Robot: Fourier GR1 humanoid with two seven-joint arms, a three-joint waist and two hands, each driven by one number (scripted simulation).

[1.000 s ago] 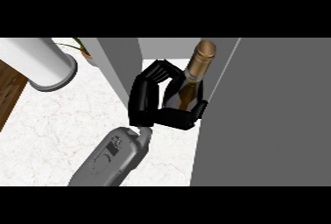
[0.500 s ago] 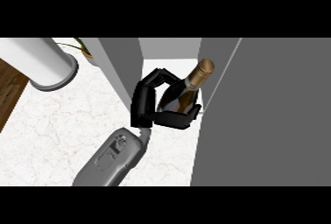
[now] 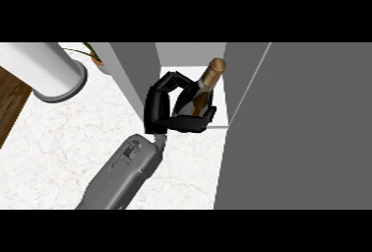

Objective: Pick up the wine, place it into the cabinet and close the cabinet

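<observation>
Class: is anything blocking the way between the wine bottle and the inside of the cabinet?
Nothing visible does. The left hand has its fingers curled round the wine bottle at the open front of the cabinet, beside the open door at the right.

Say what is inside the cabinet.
Only a wine bottle shows inside the cabinet, the robot hand curled round it. The hand covers its base; the grey panel hides the right side.
</observation>
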